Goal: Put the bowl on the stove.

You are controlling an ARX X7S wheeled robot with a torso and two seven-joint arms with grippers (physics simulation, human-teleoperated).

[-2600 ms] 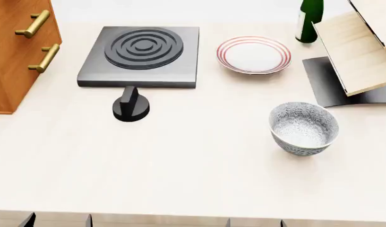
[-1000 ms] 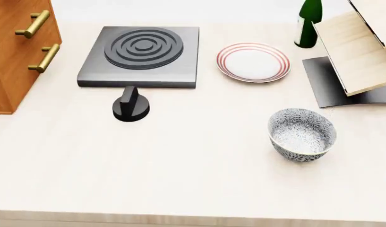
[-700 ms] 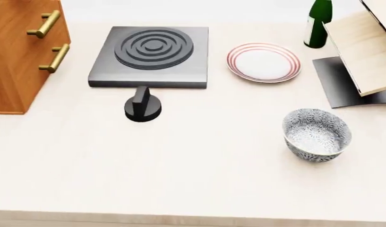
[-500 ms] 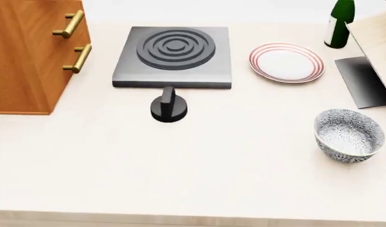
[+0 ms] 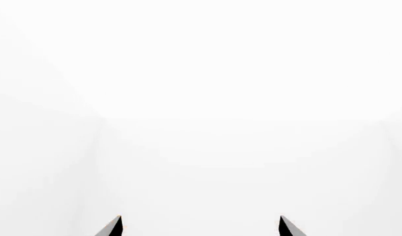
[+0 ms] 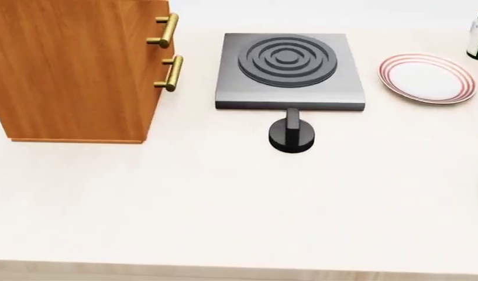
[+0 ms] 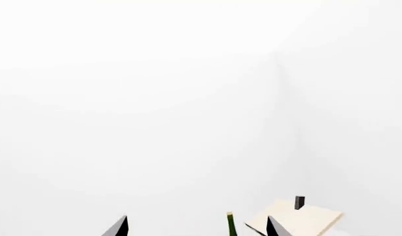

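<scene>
Counter (image 6: 223, 222) holds 1 stove (image 6: 289, 73), 1 knob (image 6: 292, 134), 1 plate (image 6: 427, 78).

Head view: looking steeply down from above and in front over the pale surface (image 6: 223, 211), stove (image 6: 289, 73) at centre far side, wooden cabinet (image 6: 75, 70) filling the left, red-ringed plate (image 6: 427, 78) near the right edge. Left wrist view: aimed level at blank white, only two dark jaw tips at the frame's edge. Right wrist view: likewise facing white, but catching a far green bottle (image 7: 231, 224) and light wooden board (image 7: 299, 219). Bottle shared with head view.
</scene>
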